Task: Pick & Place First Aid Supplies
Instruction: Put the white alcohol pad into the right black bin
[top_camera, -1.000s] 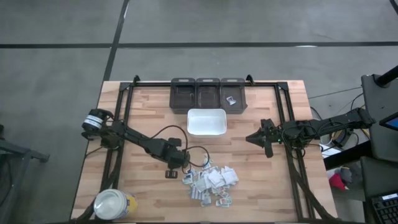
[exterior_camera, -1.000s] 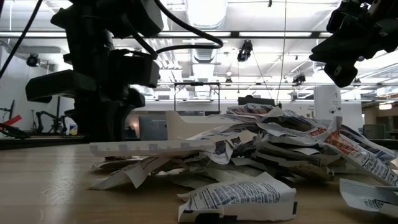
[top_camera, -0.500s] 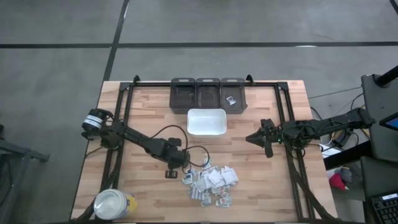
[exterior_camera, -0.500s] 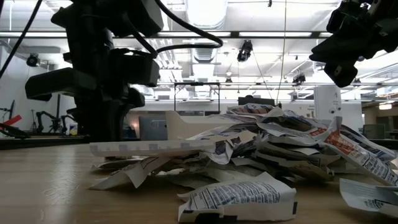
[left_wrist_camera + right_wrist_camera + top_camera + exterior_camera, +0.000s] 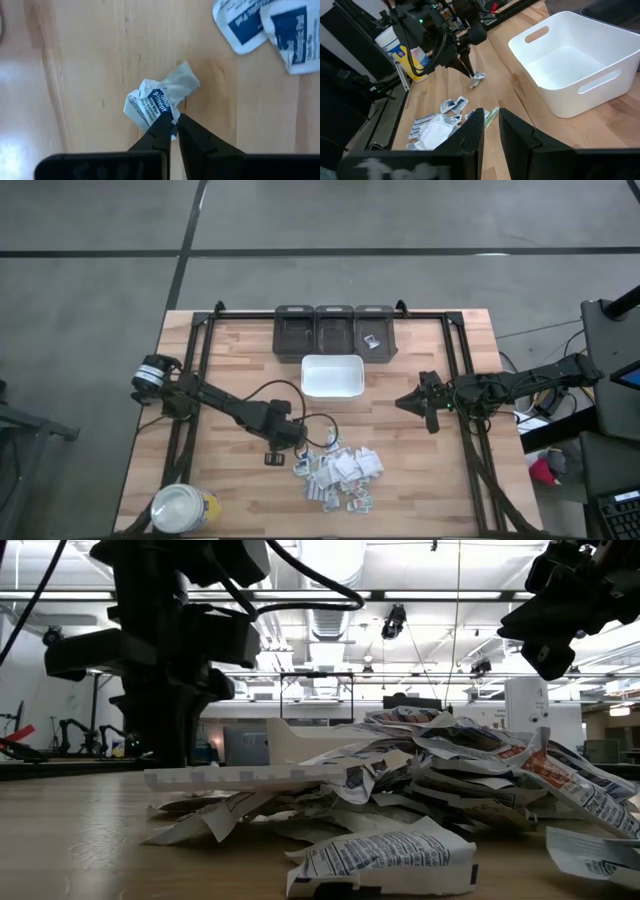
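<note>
The task is only at its beginning, as I judge it. One small packet (image 5: 372, 340) is already lying in the right-hand one of the three dark bins (image 5: 334, 329) behind the white tray (image 5: 332, 376), and the tray itself is showing only its bare bottom. Almost all the first aid supplies (image 5: 340, 476) are still lying in a loose pile in front of the tray, on the wooden table (image 5: 420, 480).

The left gripper (image 5: 173, 121) is working just at the left edge of this pile. Its two dark fingers are pressed nearly together on a crumpled white sachet (image 5: 159, 99) with blue print, which is hanging from the tips just above the wood. The right gripper (image 5: 424, 402) is waiting to the right of the tray, holding nothing; its fingers are standing a little apart.

The packets are thin, flat paper squares, creased and overlapping, with grey, blue and red print. The tray is smooth, glossy plastic with rounded corners and slot handles. The table is made of pale wooden strips.
</note>
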`<state>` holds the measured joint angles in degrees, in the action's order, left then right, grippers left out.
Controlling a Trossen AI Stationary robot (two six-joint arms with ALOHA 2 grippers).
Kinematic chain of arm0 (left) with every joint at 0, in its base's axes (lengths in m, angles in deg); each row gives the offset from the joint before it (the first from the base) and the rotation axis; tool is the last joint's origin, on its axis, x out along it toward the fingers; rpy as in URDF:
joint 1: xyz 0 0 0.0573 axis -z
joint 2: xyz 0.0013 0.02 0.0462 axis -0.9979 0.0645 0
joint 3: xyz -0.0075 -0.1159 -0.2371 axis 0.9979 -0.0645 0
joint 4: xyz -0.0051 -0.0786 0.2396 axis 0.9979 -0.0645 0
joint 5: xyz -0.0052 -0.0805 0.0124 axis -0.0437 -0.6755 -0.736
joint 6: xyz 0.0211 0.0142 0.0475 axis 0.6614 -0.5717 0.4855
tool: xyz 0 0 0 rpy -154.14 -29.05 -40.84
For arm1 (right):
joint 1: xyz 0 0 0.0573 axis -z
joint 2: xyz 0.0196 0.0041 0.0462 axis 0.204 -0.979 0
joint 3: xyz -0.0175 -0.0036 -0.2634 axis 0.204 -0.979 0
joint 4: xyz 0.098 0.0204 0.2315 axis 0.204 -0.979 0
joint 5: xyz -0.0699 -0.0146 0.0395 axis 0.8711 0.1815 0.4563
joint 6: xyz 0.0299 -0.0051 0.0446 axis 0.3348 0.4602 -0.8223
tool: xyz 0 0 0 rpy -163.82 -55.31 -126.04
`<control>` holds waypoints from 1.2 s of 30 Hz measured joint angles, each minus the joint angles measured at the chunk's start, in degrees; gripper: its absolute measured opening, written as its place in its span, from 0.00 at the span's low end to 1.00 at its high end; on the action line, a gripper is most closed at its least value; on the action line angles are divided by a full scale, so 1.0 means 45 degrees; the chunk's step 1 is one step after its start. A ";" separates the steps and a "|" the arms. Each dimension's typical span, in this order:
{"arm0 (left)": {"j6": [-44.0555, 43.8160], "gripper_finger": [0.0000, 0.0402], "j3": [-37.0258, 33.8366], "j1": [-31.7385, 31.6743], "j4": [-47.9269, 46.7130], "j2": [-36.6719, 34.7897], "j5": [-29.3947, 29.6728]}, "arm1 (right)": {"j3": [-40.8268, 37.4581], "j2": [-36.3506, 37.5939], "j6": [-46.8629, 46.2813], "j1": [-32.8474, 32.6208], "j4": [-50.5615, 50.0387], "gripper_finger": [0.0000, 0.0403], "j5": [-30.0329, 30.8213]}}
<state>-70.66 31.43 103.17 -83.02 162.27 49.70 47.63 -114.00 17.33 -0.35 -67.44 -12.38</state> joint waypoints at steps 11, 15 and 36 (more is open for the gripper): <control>0.0648 0.01 0.2519 -0.0194 -0.0994 -0.0518 0.0005 | 0.0000 0.0000 -0.0005 0.0000 0.0010 0.14 -0.0005; 0.0960 0.00 0.3580 -0.0358 -0.0762 -0.0693 -0.0106 | 0.0000 -0.0005 -0.0001 0.0005 0.0103 0.14 -0.0005; 0.1672 0.00 0.5628 -0.2295 0.5624 -0.0704 -0.3252 | 0.0104 -0.0041 0.2318 0.0000 0.3657 0.14 -0.1278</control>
<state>-63.13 56.76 92.84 -57.71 159.10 35.06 48.09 -114.19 27.76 -0.35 -50.98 -18.13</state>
